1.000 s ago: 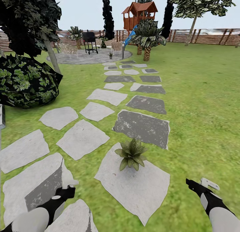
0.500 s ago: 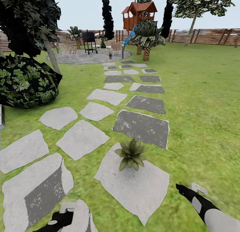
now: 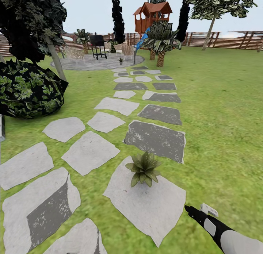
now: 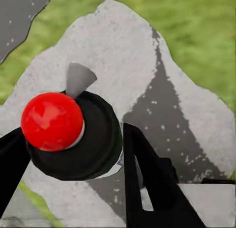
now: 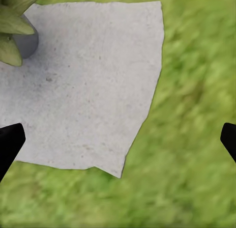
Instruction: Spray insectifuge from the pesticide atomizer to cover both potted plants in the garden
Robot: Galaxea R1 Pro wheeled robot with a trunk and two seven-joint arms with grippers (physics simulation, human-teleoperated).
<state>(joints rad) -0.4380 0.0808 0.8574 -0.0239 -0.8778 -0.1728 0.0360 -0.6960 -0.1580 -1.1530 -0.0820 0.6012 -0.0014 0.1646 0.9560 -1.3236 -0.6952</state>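
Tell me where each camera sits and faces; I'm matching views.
Head: atop the robot, facing along the grey stepping-stone path; right tool lower right.
Left wrist: on left arm, facing down; left tool around a dark round red-balled object.
Right wrist: on right arm, facing down; its tool open.
Shared by head and right wrist: spiky green potted plant on pale stone slab.

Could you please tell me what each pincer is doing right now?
Left pincer: shut on dark round bottle with red ball.
Right pincer: open, empty.
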